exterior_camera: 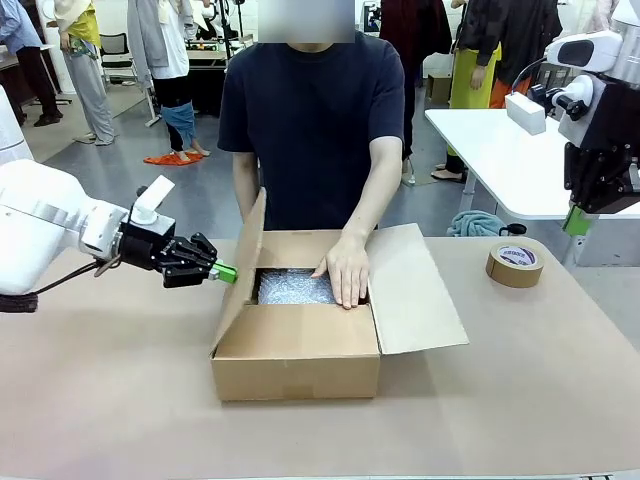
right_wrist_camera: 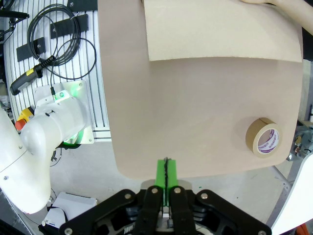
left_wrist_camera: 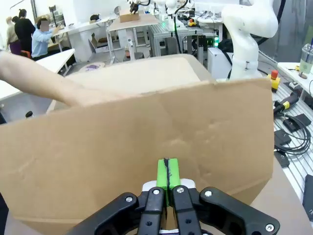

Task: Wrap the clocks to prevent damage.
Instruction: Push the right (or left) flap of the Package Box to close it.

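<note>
The bubble wrap [exterior_camera: 288, 290] lies inside the open box [exterior_camera: 296, 362] on the surface [exterior_camera: 120, 400], under the person's hand [exterior_camera: 347, 272]. Your left pincer [exterior_camera: 224, 273], shut and empty, is just beside the left flap [exterior_camera: 243, 262]. Your right pincer [exterior_camera: 574, 221], also shut and empty, hangs high. I think the next move is to close the flaps.

Robotics lab, open-plan. Front view: white bench [exterior_camera: 500, 150] at 2 o'clock, people [exterior_camera: 85, 60] standing around at 11. Left wrist view: aluminium-profile racks [left_wrist_camera: 168, 36] at 12, red e-stop button [left_wrist_camera: 274, 74] at 3. Right wrist view: coiled cables [right_wrist_camera: 54, 29] and a yellow-handled pendant [right_wrist_camera: 27, 81] beside a ribbed metal plate [right_wrist_camera: 95, 88] at 10.
</note>
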Available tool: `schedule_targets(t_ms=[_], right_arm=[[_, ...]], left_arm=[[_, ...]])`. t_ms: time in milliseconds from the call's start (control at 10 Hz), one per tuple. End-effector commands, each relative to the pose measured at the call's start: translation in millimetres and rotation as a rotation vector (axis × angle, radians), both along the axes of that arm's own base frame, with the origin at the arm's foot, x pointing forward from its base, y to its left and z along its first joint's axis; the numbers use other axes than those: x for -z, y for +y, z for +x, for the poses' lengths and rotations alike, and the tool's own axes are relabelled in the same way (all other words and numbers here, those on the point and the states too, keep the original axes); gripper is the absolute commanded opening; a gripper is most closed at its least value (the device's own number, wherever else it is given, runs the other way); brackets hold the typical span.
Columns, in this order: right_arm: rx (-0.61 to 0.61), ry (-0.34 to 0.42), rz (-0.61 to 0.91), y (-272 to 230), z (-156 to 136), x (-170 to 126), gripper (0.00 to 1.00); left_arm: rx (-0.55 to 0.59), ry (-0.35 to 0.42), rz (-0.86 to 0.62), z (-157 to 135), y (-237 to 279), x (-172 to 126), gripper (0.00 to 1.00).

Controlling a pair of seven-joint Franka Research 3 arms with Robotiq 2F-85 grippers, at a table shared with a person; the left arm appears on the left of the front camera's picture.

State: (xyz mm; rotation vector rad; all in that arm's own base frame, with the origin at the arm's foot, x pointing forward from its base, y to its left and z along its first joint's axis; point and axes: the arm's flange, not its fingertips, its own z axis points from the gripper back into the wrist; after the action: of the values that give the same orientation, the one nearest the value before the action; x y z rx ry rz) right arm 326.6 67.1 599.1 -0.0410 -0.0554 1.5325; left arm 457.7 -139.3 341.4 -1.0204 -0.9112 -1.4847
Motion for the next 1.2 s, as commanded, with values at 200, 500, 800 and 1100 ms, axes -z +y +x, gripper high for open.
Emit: schedule_targets(t_ms=[200, 500, 800, 1100], right_arm=[[0.01, 0.0, 0.021, 2, 1, 0, 0.01], [0.01, 0.0, 0.021, 2, 1, 0, 0.01], [0.01, 0.0, 0.021, 2, 1, 0, 0.01], [0.01, 0.0, 0.021, 2, 1, 0, 0.01]], left_arm=[[-0.016, -0.024, 0.024, 15, -12, 29, 0.0], [-0.034, -0.026, 0.056, 17, -10, 36, 0.0], [-0.064, -0.047, 0.034, 14, 16, 18, 0.0], [-0.022, 0.014, 0.042, 15, -4, 26, 0.0]])
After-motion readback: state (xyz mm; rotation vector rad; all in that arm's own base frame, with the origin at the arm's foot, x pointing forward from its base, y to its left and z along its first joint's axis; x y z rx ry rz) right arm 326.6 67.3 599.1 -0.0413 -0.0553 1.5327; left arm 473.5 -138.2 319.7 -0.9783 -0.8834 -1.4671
